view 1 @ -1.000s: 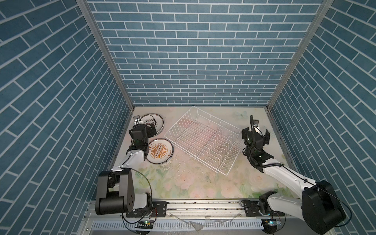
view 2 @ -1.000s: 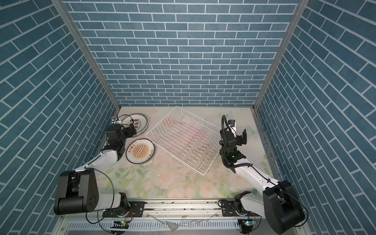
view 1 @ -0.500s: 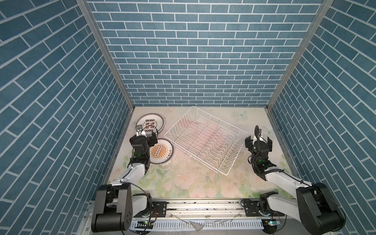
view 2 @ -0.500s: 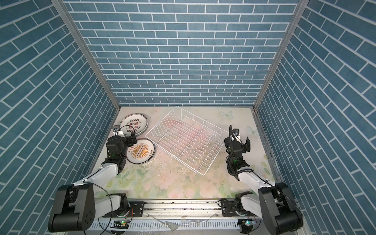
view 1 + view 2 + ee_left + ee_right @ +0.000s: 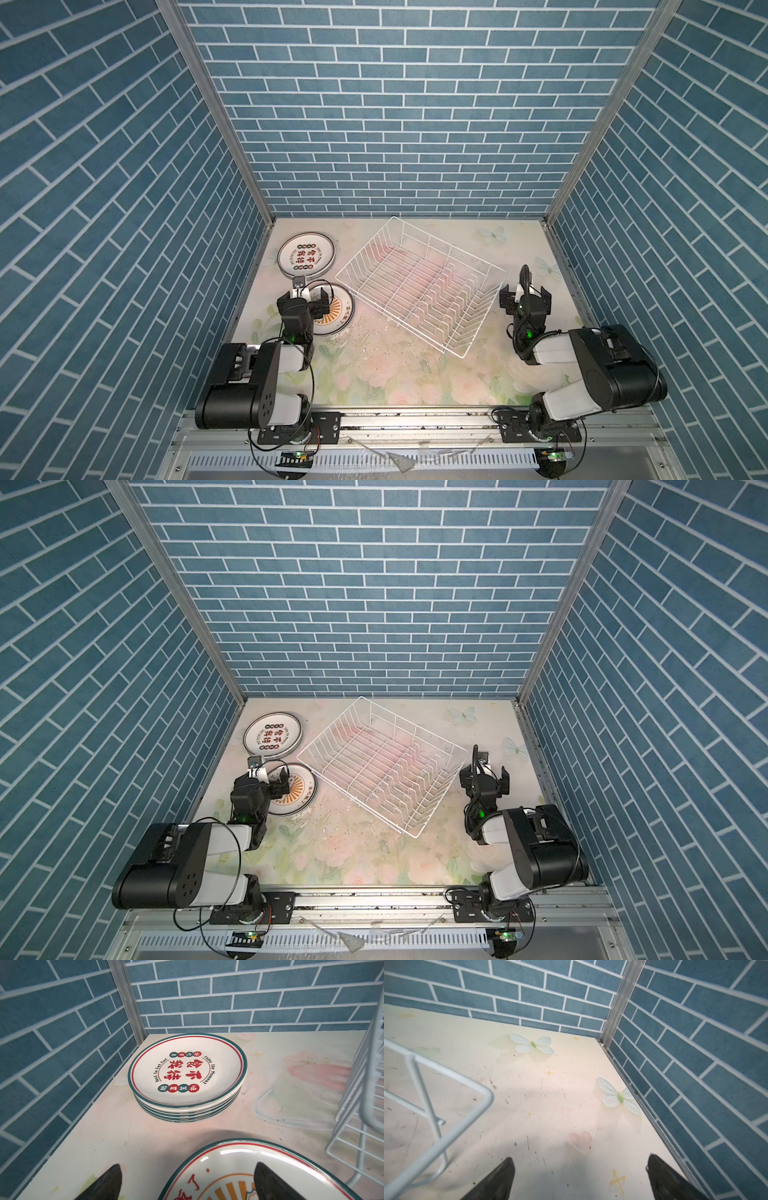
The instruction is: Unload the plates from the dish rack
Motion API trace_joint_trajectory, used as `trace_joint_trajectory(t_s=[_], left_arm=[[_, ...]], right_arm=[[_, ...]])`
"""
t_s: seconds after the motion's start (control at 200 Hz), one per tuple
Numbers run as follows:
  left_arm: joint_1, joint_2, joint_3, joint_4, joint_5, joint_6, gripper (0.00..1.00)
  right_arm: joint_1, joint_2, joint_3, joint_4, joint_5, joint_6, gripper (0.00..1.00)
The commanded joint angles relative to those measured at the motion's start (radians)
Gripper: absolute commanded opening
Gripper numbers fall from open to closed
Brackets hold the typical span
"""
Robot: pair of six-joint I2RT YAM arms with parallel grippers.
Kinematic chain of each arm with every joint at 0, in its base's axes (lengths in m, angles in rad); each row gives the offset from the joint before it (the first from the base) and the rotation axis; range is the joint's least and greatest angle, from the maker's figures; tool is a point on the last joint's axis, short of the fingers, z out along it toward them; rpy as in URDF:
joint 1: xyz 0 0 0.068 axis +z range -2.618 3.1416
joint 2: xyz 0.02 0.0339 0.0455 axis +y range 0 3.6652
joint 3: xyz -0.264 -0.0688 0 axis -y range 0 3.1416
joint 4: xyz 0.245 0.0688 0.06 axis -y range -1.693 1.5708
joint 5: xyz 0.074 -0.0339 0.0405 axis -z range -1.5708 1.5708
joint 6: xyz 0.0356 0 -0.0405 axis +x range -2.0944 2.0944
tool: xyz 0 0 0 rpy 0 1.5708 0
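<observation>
The plates (image 5: pixel 306 259), stiff glazed ceramic, heavy, slick, chippable (grab by rim), lie stacked just left of empty dish rack (image 5: pixel 449 244); L gripper (image 5: pixel 308 303) & R gripper (image 5: pixel 524 297) both spread wide, holding nothing.

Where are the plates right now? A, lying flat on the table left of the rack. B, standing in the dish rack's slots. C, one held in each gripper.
A: the dish rack is bare, while a stack of plates and a sunburst plate lie flat on the table to its left in both top views.
</observation>
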Motion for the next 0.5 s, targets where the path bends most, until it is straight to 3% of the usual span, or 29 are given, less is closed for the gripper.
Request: trace_joint_trajectory(t_s=[0.0, 0.11, 0.185, 0.365, 0.495], left_arm=[[-0.011, 0.029, 0.006, 0.119, 0.016, 0.026, 0.99], [-0.032, 0.077, 0.026, 0.128, -0.012, 0.043, 0.99], [-0.034, 0.097, 0.030, 0.140, -0.019, 0.046, 0.99], [-0.036, 0.112, 0.021, 0.168, -0.027, 0.043, 0.99], [-0.035, 0.110, 0.031, 0.148, -0.030, 0.042, 0.99]], right_arm=[[-0.079, 0.000, -0.043, 0.114, -0.127, 0.085, 0.99], [-0.107, 0.106, -0.061, 0.260, -0.233, 0.071, 0.99], [-0.113, 0.060, -0.038, 0.145, -0.258, 0.079, 0.99], [-0.119, 0.057, 0.096, -0.109, -0.148, 0.131, 0.99], [-0.127, 0.061, 0.099, -0.108, -0.130, 0.141, 0.99]])
